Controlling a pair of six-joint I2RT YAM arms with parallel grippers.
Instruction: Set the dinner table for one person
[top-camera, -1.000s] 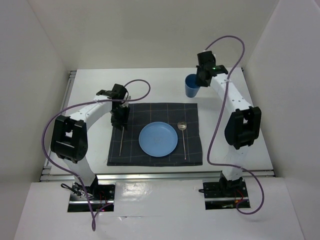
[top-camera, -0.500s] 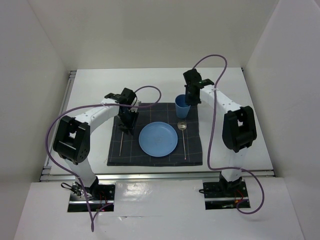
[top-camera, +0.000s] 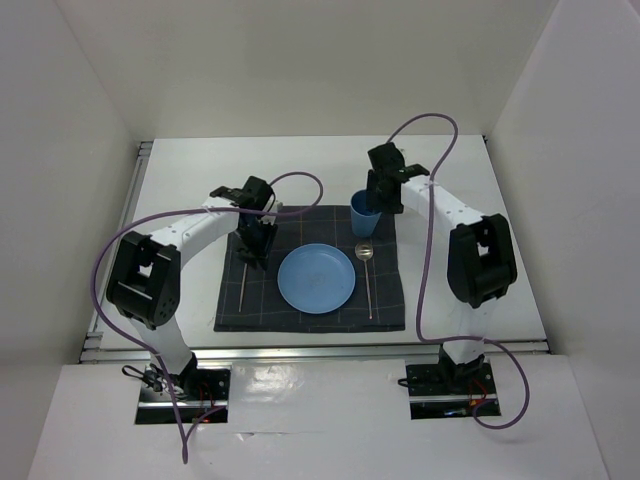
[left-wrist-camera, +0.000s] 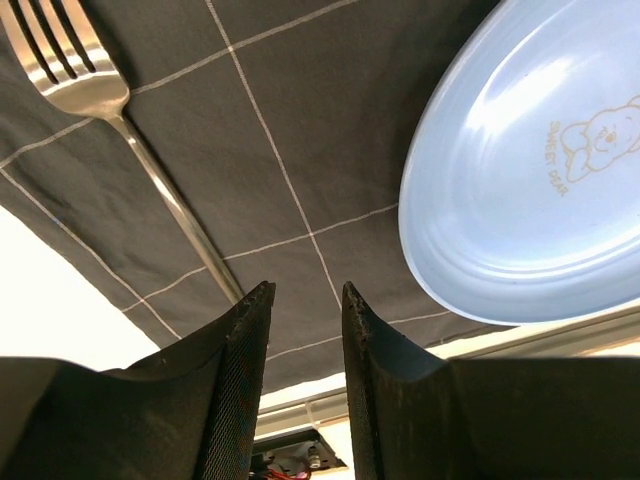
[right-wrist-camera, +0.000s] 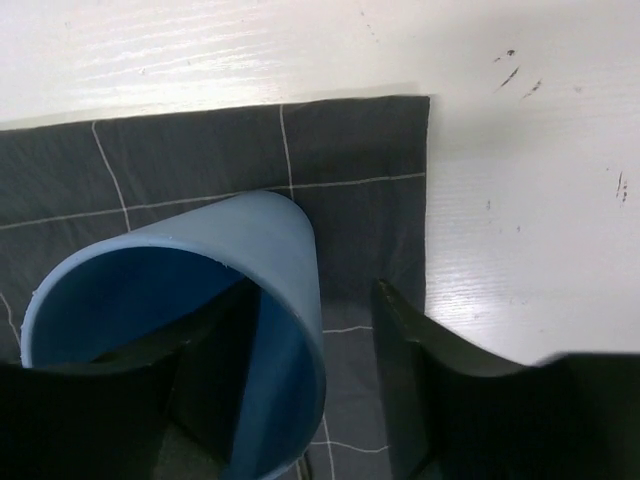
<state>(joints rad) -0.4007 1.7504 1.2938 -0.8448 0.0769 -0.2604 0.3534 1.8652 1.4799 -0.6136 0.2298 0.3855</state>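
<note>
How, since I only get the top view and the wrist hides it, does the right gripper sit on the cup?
Observer: The right gripper straddles the cup wall. Mat shows between the wall and the outer finger.
Operator: Is the left gripper holding anything?
Observer: No. The left gripper is empty, and the fork lies flat on the mat.
Operator: Anything on the plate?
Observer: Only a bear printed on the plate.

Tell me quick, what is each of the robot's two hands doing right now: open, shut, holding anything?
Left gripper: fingers open, holding nothing.
Right gripper: fingers open astride the blue cup's wall, not clamped on it.
</note>
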